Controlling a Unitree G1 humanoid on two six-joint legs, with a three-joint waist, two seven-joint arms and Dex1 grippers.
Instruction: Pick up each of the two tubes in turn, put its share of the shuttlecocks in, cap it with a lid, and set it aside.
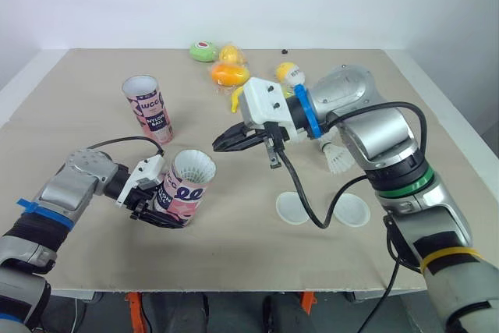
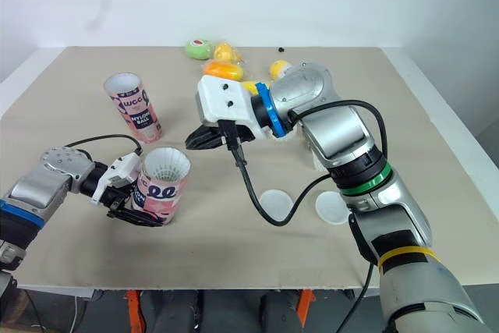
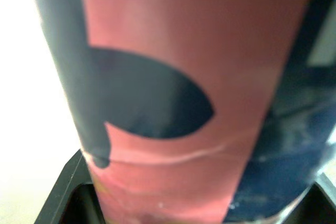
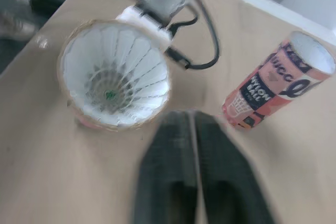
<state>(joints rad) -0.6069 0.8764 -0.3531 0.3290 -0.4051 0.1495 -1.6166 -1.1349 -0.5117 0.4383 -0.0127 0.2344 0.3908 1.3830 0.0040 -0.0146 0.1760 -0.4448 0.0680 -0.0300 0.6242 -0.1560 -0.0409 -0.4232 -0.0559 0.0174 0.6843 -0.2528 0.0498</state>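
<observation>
left tool (image 1: 156, 210) clamped on the lower part of the pink tube (image 1: 181, 191), near the front-left of the counter (image 1: 93, 255). The tube leans a little, mouth up; can't tell if its base touches the counter. There's a shuttlecock (image 4: 115, 74) seated inside it, white skirt flared out to the rim, cork end down. The second tube (image 1: 148, 107) stands upright and open-mouthed further back on the left, well apart from the held one, untouched; can't see into it from here. right tool (image 1: 234, 139) hangs above the counter just right of the held tube's mouth and a bit higher, black fingers (image 4: 168, 156) together, nothing between them. The right wrist view looks down past those fingers into the held tube's mouth, with the second tube off to the side. Both lids are off and lie flat at the front: left lid (image 1: 295, 208) and right lid (image 1: 352, 210), side by side and not touching, under the right forearm. A loose shuttlecock (image 1: 337, 159) lies on the counter behind the lids, partly hidden by the right arm. At the back centre sits a cluster of small toys, including a green toy (image 1: 202, 51) and an orange toy (image 1: 229, 74).
</observation>
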